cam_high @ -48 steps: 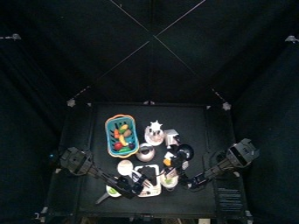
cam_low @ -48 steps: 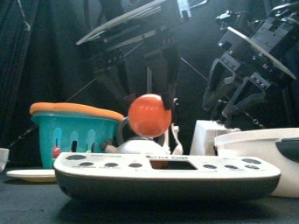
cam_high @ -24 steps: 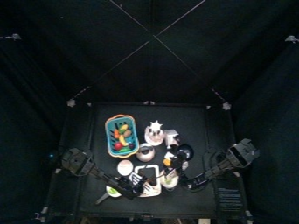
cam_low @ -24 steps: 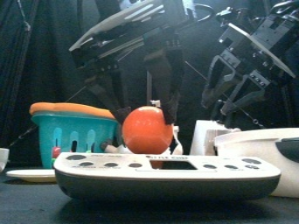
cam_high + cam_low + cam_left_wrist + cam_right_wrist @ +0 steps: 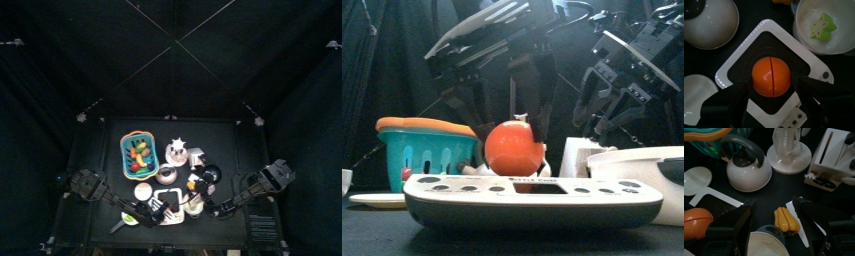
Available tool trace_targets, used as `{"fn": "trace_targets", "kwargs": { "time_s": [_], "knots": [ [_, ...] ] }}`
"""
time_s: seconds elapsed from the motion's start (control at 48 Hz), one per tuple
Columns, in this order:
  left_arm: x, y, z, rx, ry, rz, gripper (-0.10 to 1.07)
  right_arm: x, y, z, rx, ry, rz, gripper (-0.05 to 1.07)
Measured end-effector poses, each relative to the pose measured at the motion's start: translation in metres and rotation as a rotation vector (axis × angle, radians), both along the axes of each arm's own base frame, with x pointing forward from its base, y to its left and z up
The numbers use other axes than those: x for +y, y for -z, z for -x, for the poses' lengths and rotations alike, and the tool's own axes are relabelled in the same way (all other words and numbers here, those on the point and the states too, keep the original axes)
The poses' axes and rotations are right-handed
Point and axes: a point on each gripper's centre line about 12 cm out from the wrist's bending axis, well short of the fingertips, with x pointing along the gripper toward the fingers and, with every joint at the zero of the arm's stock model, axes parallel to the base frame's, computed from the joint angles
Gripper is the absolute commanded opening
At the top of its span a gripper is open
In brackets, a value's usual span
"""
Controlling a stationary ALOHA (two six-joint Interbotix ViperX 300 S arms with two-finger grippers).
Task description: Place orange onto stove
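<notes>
Black curtains close in the small black table (image 5: 94, 175), which is crowded toward its front edge with toy kitchen things. In the left wrist view we see the orange (image 5: 771, 76) sitting on the dark top of the stove (image 5: 734, 70), between the two jaws of the left gripper (image 5: 773, 90), which flank it on either side. Whether they are pinching the fruit or only just beside it we cannot tell, so we call the grip undecided. From the front the orange (image 5: 512, 147) rests on the middle of the stove's top, above the white body (image 5: 533, 196), with the left arm hanging over it.

We judge the placing nearly done. To finish well we would spread the jaws slowly and evenly so neither nudges the ball, since a round fruit on a flat top could roll; then lift straight up before moving sideways.

The right gripper (image 5: 771, 213) hangs with its jaws spread, holding nothing, above a yellow toy (image 5: 784, 219), near the white kettle (image 5: 749, 170).
</notes>
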Motion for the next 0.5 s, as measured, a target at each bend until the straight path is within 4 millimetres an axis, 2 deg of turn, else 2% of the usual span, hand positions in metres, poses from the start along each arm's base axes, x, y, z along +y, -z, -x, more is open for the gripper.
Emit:
{"fn": "trace_targets", "kwargs": {
  "time_s": [0.188,0.5],
  "knots": [
    [0.0001,0.0030,0.0006,0.015,0.033,-0.004,1.00,0.0000,0.0005,-0.0001,0.001,0.000,0.001,0.92],
    [0.0015,0.0041,0.0011,0.043,0.075,-0.021,1.00,0.0003,0.0006,-0.0004,0.001,0.000,0.001,0.92]
  ]
}}
